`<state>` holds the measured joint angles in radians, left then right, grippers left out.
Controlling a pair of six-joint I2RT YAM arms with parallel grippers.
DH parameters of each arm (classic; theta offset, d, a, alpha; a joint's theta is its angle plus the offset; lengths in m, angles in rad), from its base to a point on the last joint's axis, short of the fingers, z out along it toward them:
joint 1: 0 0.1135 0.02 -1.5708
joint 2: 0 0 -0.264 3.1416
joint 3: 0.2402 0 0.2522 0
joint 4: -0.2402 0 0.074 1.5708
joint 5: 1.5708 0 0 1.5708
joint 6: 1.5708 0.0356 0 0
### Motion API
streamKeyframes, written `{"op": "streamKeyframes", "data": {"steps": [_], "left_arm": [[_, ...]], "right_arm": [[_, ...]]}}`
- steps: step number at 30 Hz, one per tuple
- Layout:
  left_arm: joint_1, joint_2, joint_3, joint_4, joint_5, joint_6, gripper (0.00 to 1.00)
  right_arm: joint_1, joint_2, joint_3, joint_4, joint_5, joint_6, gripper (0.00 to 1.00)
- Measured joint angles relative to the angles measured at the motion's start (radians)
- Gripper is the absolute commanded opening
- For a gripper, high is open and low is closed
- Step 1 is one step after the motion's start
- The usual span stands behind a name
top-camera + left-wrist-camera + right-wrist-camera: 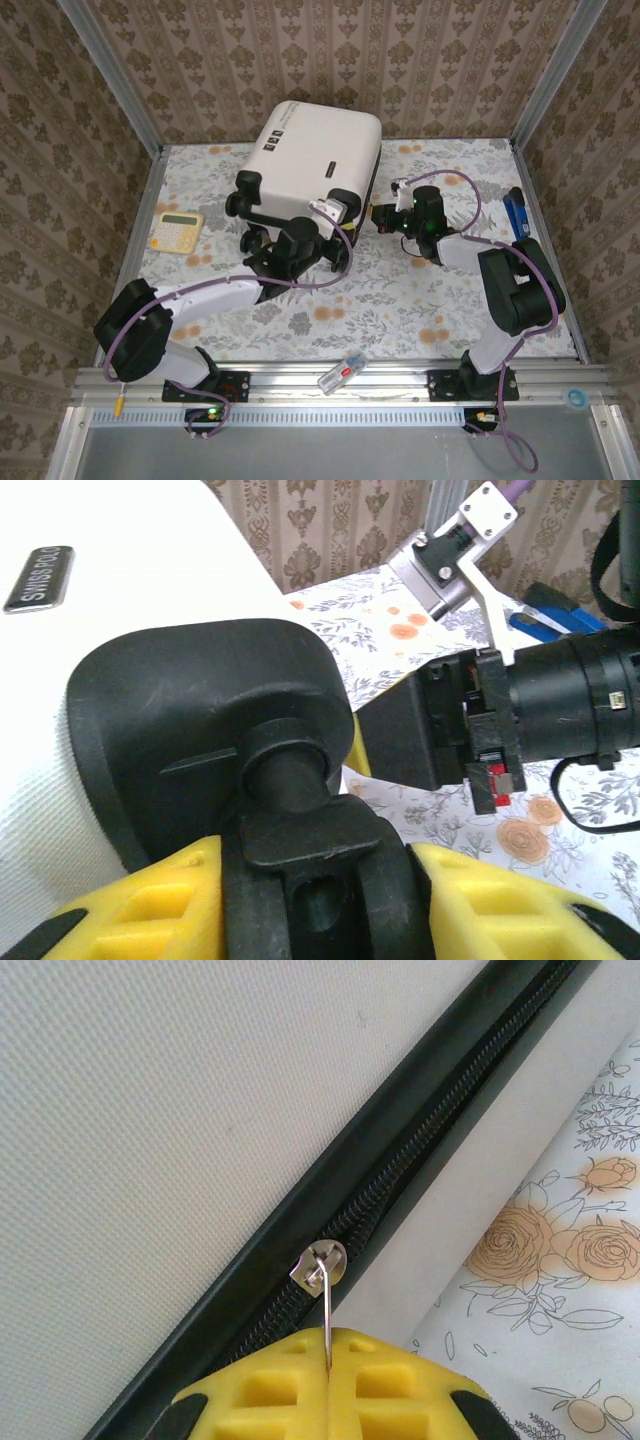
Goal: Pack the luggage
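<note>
The luggage (pixel 315 150), a white hard-shell suitcase, lies closed at the back centre of the table, wheels toward me. My left gripper (pixel 338 215) is at its near right corner. The left wrist view has the yellow pads (pixel 140 910) pressed against both sides of a black caster wheel (pixel 300 880), so my left gripper (pixel 320 910) is shut on it. My right gripper (pixel 380 213) is at the suitcase's right side. In the right wrist view it (pixel 328 1345) is shut on the thin metal zipper pull (pixel 326 1305), just below the slider (pixel 318 1262) on the black zipper track.
A cream calculator (pixel 176 230) lies left of the suitcase. A blue tool (pixel 517 213) rests by the right frame post. A small clear and red item (pixel 342 372) sits on the front rail. Patterned walls and metal posts close in the table.
</note>
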<state>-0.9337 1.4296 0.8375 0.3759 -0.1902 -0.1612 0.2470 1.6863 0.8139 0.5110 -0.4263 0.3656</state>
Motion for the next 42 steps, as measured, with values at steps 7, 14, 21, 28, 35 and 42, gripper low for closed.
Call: {"op": "streamKeyframes", "data": {"steps": [7, 14, 21, 28, 35, 42], "left_arm": [[0.010, -0.018, -0.013, -0.001, 0.011, 0.060, 0.30], [0.013, -0.121, -0.101, -0.004, 0.037, 0.125, 0.29], [0.013, -0.230, -0.192, -0.002, 0.081, 0.175, 0.33], [0.041, -0.357, -0.287, -0.005, 0.151, 0.201, 0.33], [0.117, -0.485, -0.378, -0.005, 0.230, 0.203, 0.33], [0.194, -0.555, -0.449, 0.039, 0.305, 0.189, 0.39]], "right_arm": [[0.000, 0.000, 0.039, -0.072, 0.046, -0.008, 0.00], [-0.034, 0.027, 0.092, -0.128, 0.088, -0.006, 0.00], [-0.095, 0.057, 0.139, -0.170, 0.109, 0.004, 0.00], [-0.146, 0.062, 0.143, -0.187, 0.116, 0.024, 0.00], [-0.174, 0.062, 0.143, -0.198, 0.108, 0.040, 0.00], [-0.187, 0.061, 0.142, -0.200, 0.078, 0.055, 0.00]]}}
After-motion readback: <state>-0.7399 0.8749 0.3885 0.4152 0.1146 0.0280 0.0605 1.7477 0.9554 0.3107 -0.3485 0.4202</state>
